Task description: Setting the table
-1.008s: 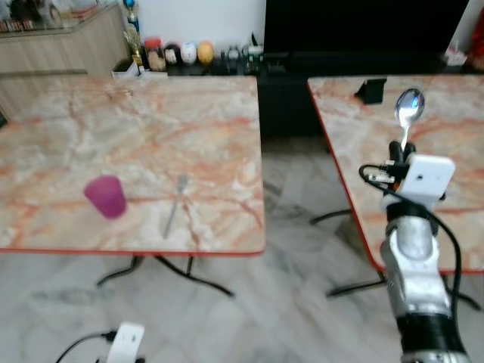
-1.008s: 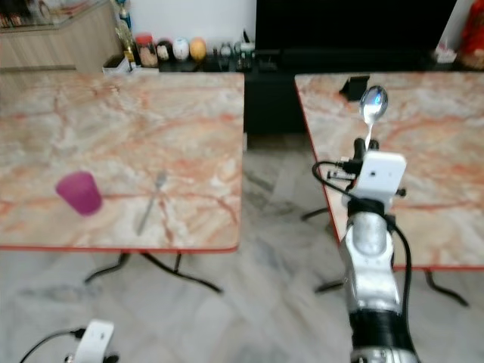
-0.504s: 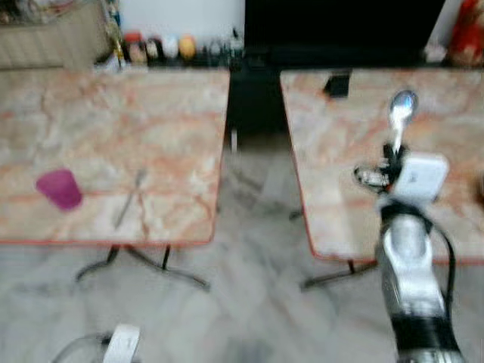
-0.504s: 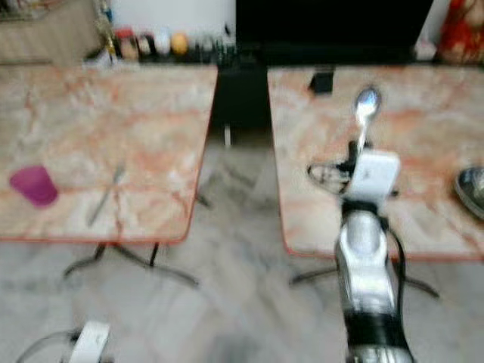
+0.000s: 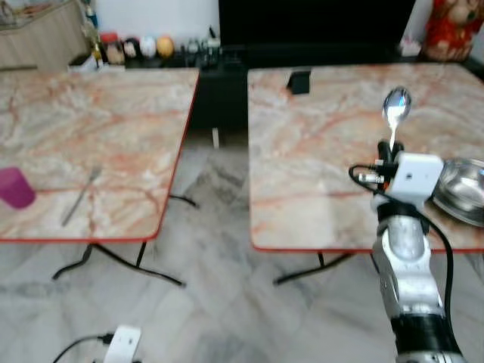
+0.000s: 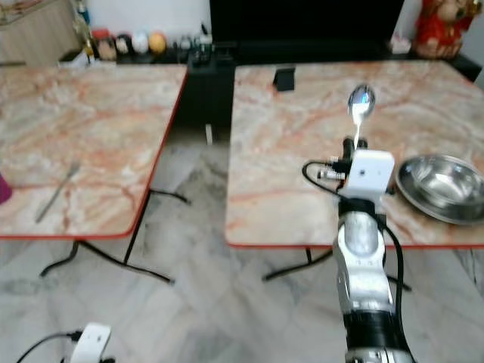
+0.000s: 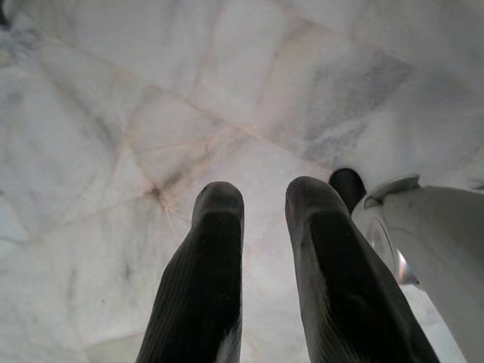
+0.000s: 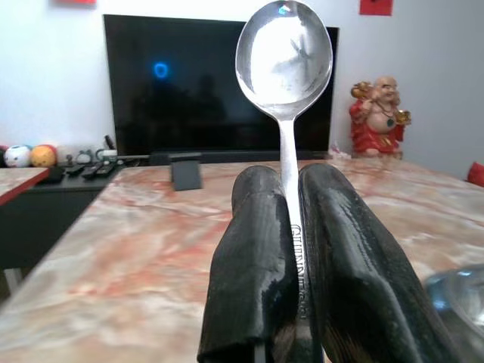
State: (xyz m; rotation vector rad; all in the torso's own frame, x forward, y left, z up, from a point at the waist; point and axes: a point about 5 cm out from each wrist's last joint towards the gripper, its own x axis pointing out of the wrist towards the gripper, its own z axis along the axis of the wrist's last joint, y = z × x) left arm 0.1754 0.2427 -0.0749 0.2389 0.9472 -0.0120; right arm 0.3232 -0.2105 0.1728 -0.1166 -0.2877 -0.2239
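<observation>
Since a second ago the head camera has swung right: the left table (image 5: 98,128) with its fork (image 5: 79,197) and pink cup (image 5: 15,187) has slid toward the left edge of the eye views, while the right table (image 5: 318,151) now sits ahead and a steel bowl (image 6: 442,185) has come into sight on its right side. Relative to the arm, the spoon (image 5: 395,113) is as it was, standing upright with its bowl upward, its handle pinched between the pressed-together fingers of the right gripper (image 8: 291,227), which is raised over the near part of the right table.

From the right wrist view comes what the eye views also show: the spoon's handle clamped between the two black fingers (image 8: 249,257), a dark television (image 8: 189,83) on the far wall, a red figurine (image 8: 380,106) to the right, and a small dark stand (image 8: 185,172) on the far part of the table. The bowl lies just right of the gripper.

The left gripper (image 7: 261,200) hangs low over the pale marble floor (image 7: 113,113), its fingers slightly spread and holding nothing.
</observation>
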